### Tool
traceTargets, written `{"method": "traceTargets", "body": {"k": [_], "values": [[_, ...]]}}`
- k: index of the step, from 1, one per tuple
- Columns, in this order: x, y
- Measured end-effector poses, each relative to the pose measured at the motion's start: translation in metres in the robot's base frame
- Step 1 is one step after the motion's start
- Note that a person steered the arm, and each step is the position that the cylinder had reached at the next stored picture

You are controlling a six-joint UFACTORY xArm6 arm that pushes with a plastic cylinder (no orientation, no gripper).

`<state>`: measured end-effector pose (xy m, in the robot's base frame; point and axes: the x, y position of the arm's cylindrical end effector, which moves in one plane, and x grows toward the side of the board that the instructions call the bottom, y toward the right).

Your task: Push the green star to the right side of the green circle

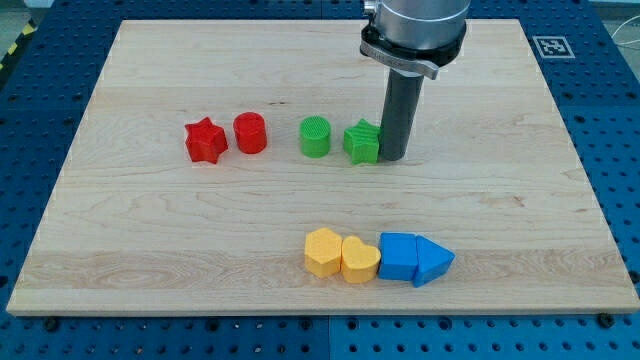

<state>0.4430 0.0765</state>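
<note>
1. My tip (391, 158) — the lower end of a straight dark rod under a grey metal collar — stands on the pale wooden surface (150, 250), touching or just beside the small green star-shaped block (362, 142) at its 3 o'clock. There is no hand on this arm, so nothing is apart, together or clamped.

2. The green star sits just at 3 o'clock of the ribbed green cylinder block (315, 136), near it with a narrow gap between. That is the side the task names, so I judge the push nearly or fully done; my tip at the star's outer edge suggests a final nudge toward the circle.

3. The blocks look like matte moulded plastic; the surface shows light grain.

4. Well apart at 9 o'clock of the circle stand a red cylinder block (250, 132) and a red star-shaped block (205, 140).

5. Toward 6 o'clock a packed row — yellow hexagonal block (323, 250), yellow heart-shaped block (360, 260), blue square-ish block (398, 256), blue triangular block (433, 261).
</note>
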Motion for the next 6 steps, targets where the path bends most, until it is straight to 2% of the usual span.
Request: {"method": "traceTargets", "body": {"k": [2, 4, 6], "values": [[-0.003, -0.001], [-0.004, -0.034], [-0.057, -0.037]]}}
